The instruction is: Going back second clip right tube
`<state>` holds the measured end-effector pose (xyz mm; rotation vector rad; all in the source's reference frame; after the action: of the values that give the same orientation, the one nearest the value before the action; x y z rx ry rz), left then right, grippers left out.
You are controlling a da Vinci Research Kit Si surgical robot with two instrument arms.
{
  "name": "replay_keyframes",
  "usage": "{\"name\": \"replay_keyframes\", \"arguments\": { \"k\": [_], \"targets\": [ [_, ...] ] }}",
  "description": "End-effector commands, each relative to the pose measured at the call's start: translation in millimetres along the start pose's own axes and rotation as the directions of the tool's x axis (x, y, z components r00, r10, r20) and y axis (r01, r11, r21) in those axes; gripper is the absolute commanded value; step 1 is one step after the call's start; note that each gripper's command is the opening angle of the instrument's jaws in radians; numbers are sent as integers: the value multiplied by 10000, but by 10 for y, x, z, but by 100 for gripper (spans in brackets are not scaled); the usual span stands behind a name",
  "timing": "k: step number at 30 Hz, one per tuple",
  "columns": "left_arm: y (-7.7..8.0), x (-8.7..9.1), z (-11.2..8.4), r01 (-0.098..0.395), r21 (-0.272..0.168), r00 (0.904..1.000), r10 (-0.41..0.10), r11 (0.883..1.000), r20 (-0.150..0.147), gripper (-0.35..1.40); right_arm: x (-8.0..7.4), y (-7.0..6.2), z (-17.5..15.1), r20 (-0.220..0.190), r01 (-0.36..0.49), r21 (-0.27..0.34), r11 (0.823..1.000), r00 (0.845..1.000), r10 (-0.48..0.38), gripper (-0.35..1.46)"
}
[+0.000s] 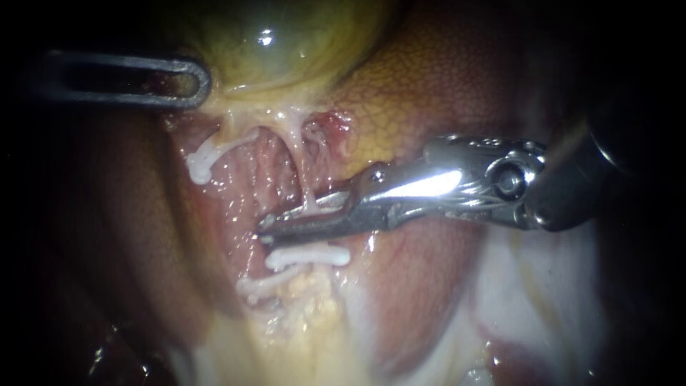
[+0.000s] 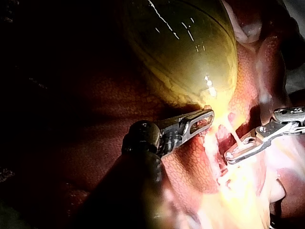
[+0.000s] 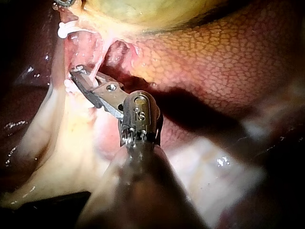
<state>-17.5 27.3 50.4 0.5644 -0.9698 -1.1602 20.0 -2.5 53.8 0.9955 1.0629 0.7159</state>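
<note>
My right instrument (image 1: 266, 230) comes in from the right and lies across the right tube (image 1: 306, 187), a thin pale strand running down from the gallbladder (image 1: 271, 43). Its jaws show a narrow gap and stand open, the tube crossing at them. Just below the jaws a white clip (image 1: 307, 256) sits across the tube, with another white clip (image 1: 261, 286) lower down. The left tube carries a white clip (image 1: 199, 166). My left instrument (image 1: 200, 82) is shut on the gallbladder's lower edge (image 2: 205, 102); its slotted jaw (image 2: 200, 121) shows in the left wrist view.
Mottled liver (image 1: 429, 86) rises to the right of the gallbladder and above my right instrument's wrist (image 1: 500, 179). Pale yellow fatty tissue (image 1: 307, 307) lies below the clips. Dark liver (image 1: 107, 214) fills the left side.
</note>
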Motion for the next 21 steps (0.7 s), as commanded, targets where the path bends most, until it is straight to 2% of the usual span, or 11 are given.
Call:
{"name": "replay_keyframes", "arguments": {
  "k": [1,3,5,7,10,15,21],
  "targets": [
    [0,0,0,-1,-1,10000,1,10000,0,-35,0,0,0,41,1,64,10000,10000,-1,-35],
    [0,0,0,-3,-1,10000,3,10000,1,-35,0,-1,0,139,-3,215,9998,9999,0,-35],
    [0,1,0,-3,-1,10000,3,10000,1,-35,-1,-1,0,259,-4,401,9992,9997,-7,-11],
    [0,1,0,-3,-1,10000,3,10000,1,-35,-2,0,1,267,655,446,9969,9974,-667,17],
    [0,1,0,-4,0,10000,4,10000,0,-35,-4,0,2,234,1322,413,9904,9908,-1332,39],
    [0,1,0,-4,0,10000,4,10000,0,-35,-4,1,4,-82,1995,-356,9793,9798,-1999,49],
    [0,1,0,-5,0,10000,5,10000,1,-35,-5,1,1,-256,2554,-1176,9596,9652,-2601,50]
  ]
}}
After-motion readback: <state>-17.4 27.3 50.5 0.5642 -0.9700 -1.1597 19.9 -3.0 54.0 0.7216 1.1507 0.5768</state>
